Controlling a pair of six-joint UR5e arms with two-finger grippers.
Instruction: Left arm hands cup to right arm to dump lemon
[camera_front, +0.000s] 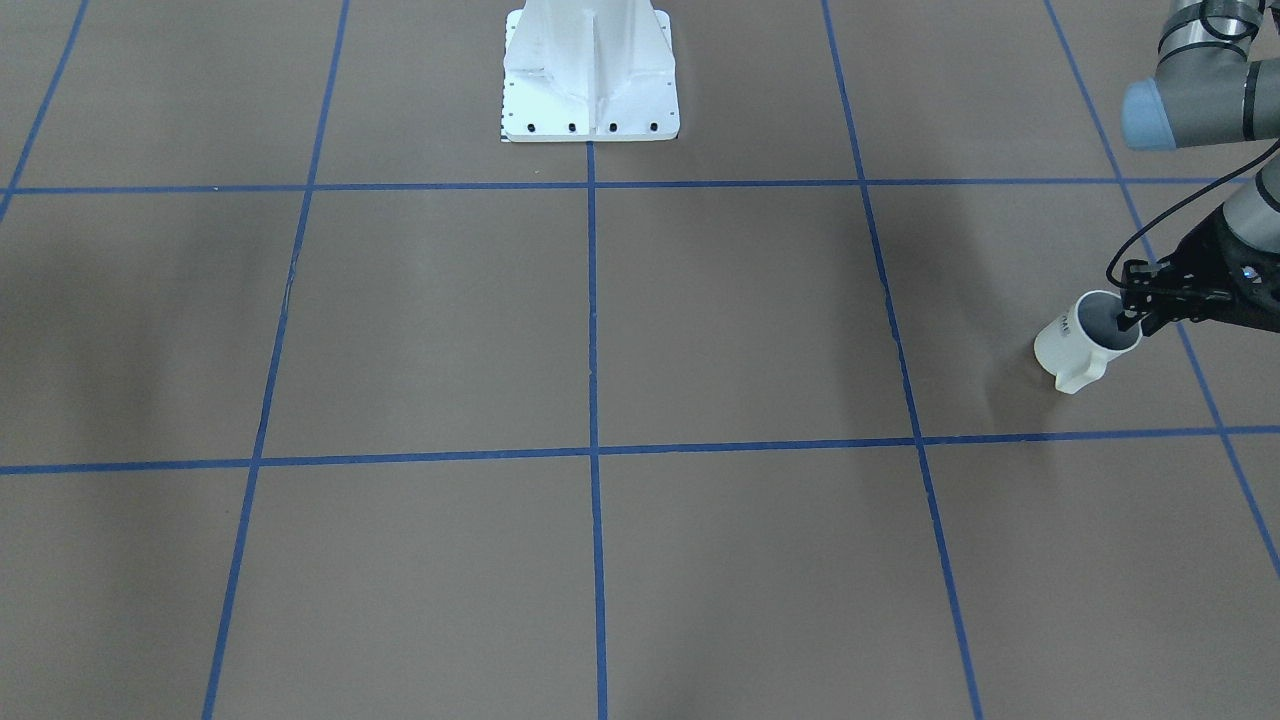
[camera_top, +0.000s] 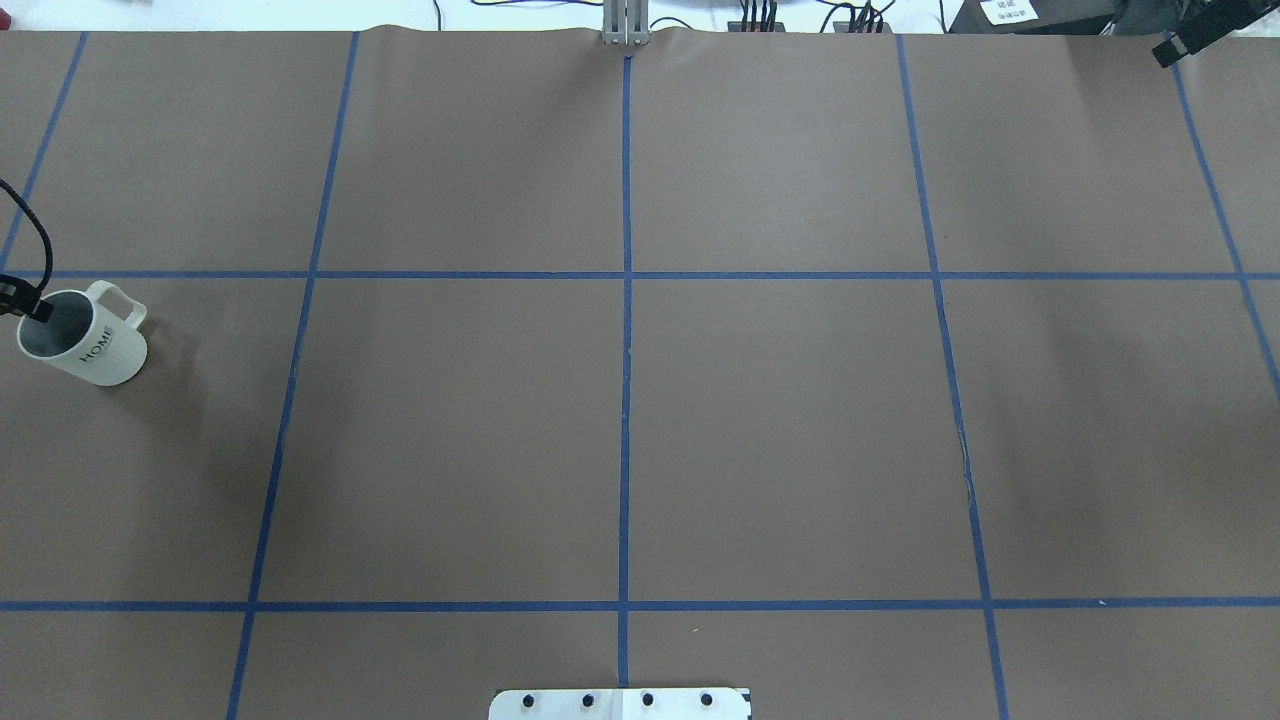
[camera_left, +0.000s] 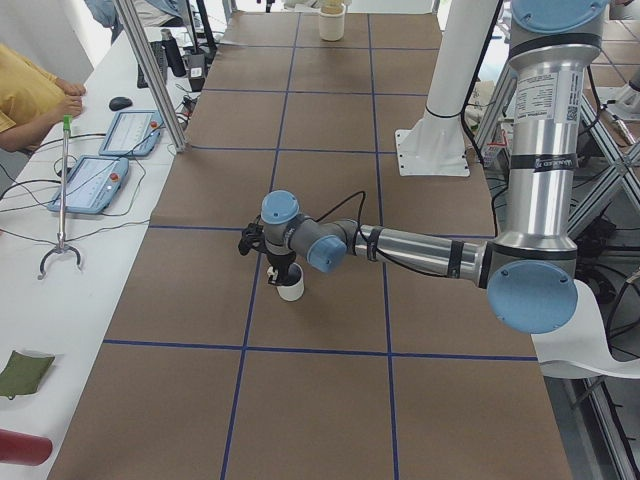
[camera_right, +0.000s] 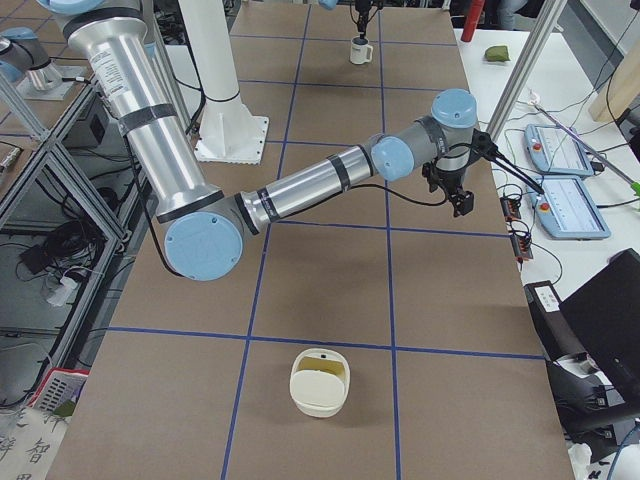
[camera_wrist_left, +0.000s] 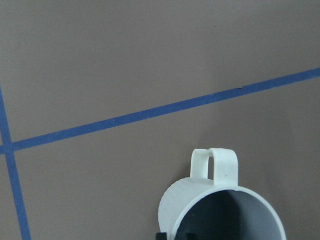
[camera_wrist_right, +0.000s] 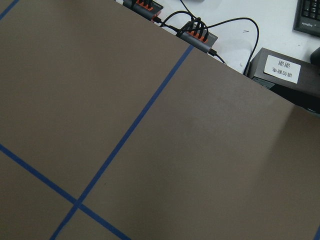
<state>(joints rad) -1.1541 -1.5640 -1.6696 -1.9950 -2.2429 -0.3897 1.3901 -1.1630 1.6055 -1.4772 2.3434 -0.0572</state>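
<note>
Two fingers of the left hand (camera_front: 1133, 321) are opening around the rim of the cup (camera_front: 1075, 348), one inside its grey hollow, about a quarter turn round from the handle. From here the cup is at the far left edge of the overhead frame, standing on the brown surface (camera_top: 640, 420). The right hand (camera_right: 462, 203) hangs well apart, right of centre in the right-end view. Its grip is open.

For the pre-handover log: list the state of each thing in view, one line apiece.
cup, upright, standing on the table, being let go at its rim.
left gripper, opening around the cup's rim, one finger inside.
right gripper, holding nothing, above the table; open.
lemon, not visible in any view.
cream container, upright on the table, untouched.
</note>
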